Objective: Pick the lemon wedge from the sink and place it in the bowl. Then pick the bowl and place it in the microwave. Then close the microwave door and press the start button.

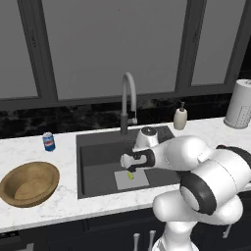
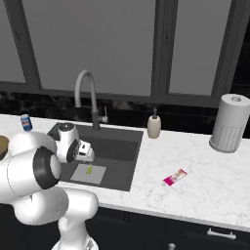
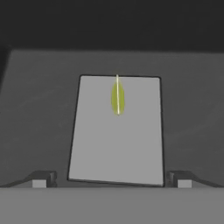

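The arm reaches forward and down into the sink point(image 1: 98, 162), a dark grey basin set in the white marble table point(image 2: 195, 171), with the tall curved faucet point(image 1: 128, 98) rising behind it. The claw point(image 3: 111, 181) hangs over the basin, released — its two finger tips stand wide apart at the bottom of the hand view with nothing between them. On the sink floor lies a pale grey rectangular panel point(image 3: 118, 140), and the lemon wedge point(image 3: 117, 98) rests on it toward its far end, a thin yellow-green sliver seen edge-on, clear of both tips. From the left base view the wedge point(image 1: 130, 175) shows just below the hand, and from the right base view it point(image 2: 89, 169) sits on the same panel beside the wrist. The bowl point(image 1: 28, 184) — wide, shallow, light-brown wood — stands upright on the table to the left of the sink, well apart from the wedge. A small blue can point(image 1: 48, 141) stands behind the bowl near the wall. To the right of the faucet a cream soap dispenser point(image 2: 154, 126) stands at the back edge of the sink, a grey cylindrical paper towel roll point(image 2: 229, 123) stands farther right, and a small pink packet point(image 2: 175, 177) lies flat on the table in front of them.
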